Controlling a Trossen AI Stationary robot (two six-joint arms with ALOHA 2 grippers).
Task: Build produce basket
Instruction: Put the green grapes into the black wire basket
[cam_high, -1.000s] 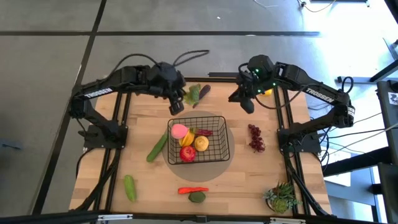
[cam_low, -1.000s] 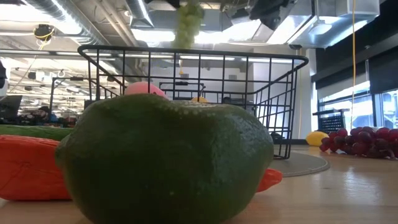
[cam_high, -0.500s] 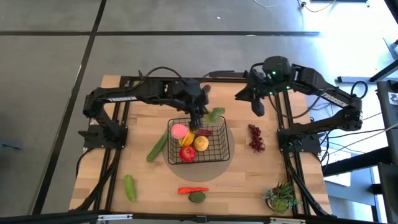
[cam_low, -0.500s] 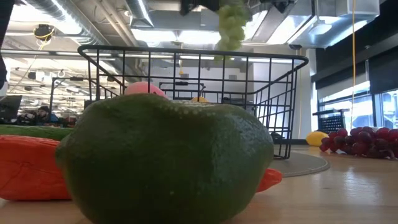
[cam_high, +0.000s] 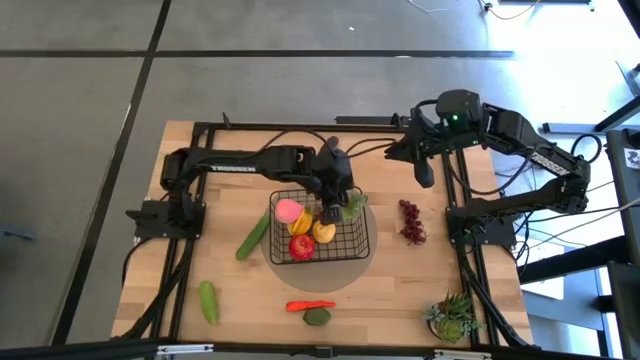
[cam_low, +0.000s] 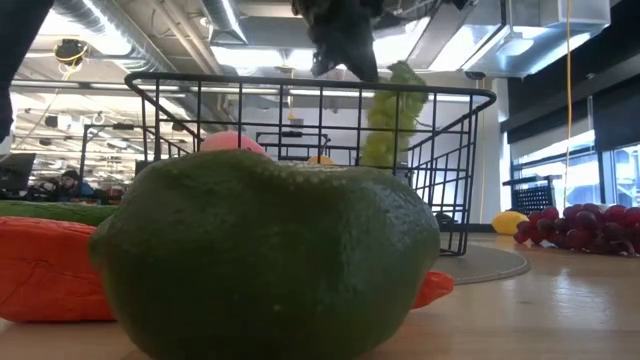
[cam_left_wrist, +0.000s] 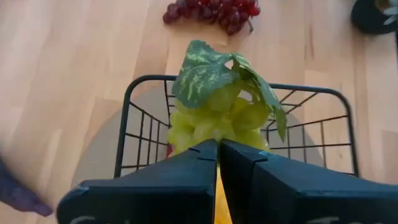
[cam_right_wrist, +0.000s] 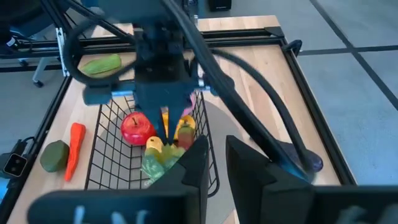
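**Left gripper holding green grapes over basket**

The left gripper (cam_high: 340, 196) is hanging over the far right part of 1 black wire basket (cam_high: 352, 247), w/ its fingers clamped on 1 bunch of green grapes (cam_high: 352, 206) that is dangling inside the rim. The basket is sitting mid-table on a round grey mat (cam_high: 372, 262) and is holding 4 other pieces: 1 pink peach (cam_high: 289, 210), 1 red apple (cam_high: 301, 246) and 2 yellow lemons (cam_high: 324, 230). Lying loose on the table (cam_high: 400, 290): 2 cucumbers (cam_high: 252, 237), 1 red chilli (cam_high: 310, 305), 1 dark green fruit (cam_high: 317, 317) and 1 bunch of dark red grapes (cam_high: 411, 221). 1 potted plant (cam_high: 452, 318) is standing at the near right corner. The right gripper (cam_high: 423, 168) is waiting over the far right of the table, fingers a little apart, holding nothing.
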